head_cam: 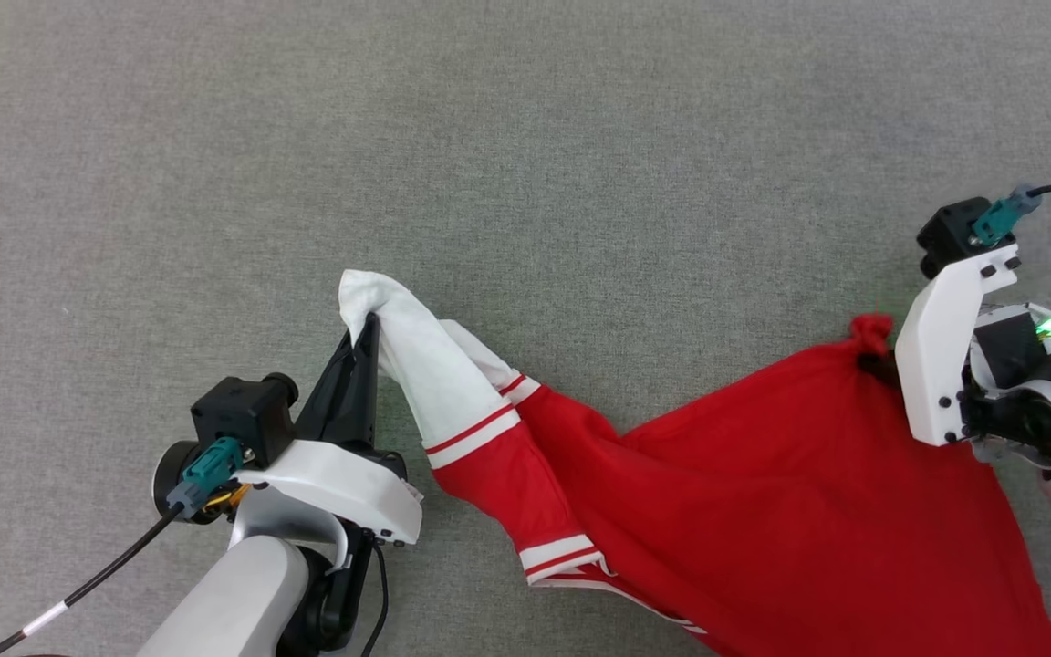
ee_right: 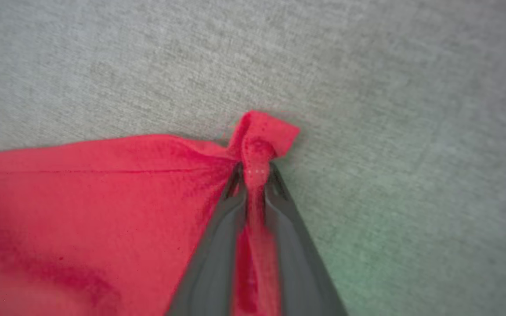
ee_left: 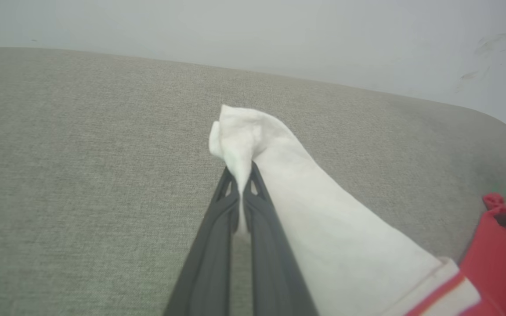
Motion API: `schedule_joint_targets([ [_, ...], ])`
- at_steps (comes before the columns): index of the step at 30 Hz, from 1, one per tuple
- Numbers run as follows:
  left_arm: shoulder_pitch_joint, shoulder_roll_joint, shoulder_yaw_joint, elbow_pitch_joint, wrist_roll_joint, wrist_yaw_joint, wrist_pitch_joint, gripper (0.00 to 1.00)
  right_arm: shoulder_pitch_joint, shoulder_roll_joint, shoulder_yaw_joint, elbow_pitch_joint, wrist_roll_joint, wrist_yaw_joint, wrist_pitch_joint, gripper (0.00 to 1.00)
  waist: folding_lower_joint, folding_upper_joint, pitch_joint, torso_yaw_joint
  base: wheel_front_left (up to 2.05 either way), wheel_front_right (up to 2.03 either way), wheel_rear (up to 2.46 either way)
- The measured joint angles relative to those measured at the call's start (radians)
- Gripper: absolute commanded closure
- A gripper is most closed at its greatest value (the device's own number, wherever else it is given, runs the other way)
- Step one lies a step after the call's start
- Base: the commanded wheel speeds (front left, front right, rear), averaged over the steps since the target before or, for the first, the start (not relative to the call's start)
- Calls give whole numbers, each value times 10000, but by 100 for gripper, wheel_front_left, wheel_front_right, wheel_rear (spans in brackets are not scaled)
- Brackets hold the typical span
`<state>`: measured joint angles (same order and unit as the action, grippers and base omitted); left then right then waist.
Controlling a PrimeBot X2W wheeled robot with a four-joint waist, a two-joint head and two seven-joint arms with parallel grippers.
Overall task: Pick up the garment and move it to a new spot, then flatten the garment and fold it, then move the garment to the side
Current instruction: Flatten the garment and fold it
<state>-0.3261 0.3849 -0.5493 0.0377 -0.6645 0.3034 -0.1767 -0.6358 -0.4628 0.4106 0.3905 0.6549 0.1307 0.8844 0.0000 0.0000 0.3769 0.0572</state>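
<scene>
We see the garment [head_cam: 763, 511] over the fabric surface [head_cam: 525, 137], strung between left gripper [head_cam: 369, 330] and right gripper [ee_right: 255, 169].

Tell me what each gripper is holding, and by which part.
Both hold the shirt: the left gripper pinches the end of a white sleeve, and the right gripper pinches a bunched red corner of the body.

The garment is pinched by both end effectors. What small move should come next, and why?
Probably spread both arms apart a little to pull the cloth taut. The left end effector is shut on the white sleeve and the right end effector is shut on a red corner, yet the garment is bunched and creased between them.
</scene>
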Motion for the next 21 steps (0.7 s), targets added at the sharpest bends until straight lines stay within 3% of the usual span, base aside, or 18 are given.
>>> schedule_joint_targets([
  [9, 11, 130, 121, 259, -167, -58, -40, 100, -102, -184, 491, 583, 146, 6, -1275, 100, 1, 0, -664, 2, 0, 0, 0],
  [16, -701, 581, -92, 464, 52, -516, 441, 100, -497, -182, 21, 1037, -717, 6, -2548, 100, 1, 0, -1718, -142, 0, 0, 0],
  [21, -1523, 600, 142, 773, -244, -826, 688, 100, -765, 46, -286, 1469, -1475, 6, -3095, 100, 0, 0, -2543, -312, 0, 0, 0],
])
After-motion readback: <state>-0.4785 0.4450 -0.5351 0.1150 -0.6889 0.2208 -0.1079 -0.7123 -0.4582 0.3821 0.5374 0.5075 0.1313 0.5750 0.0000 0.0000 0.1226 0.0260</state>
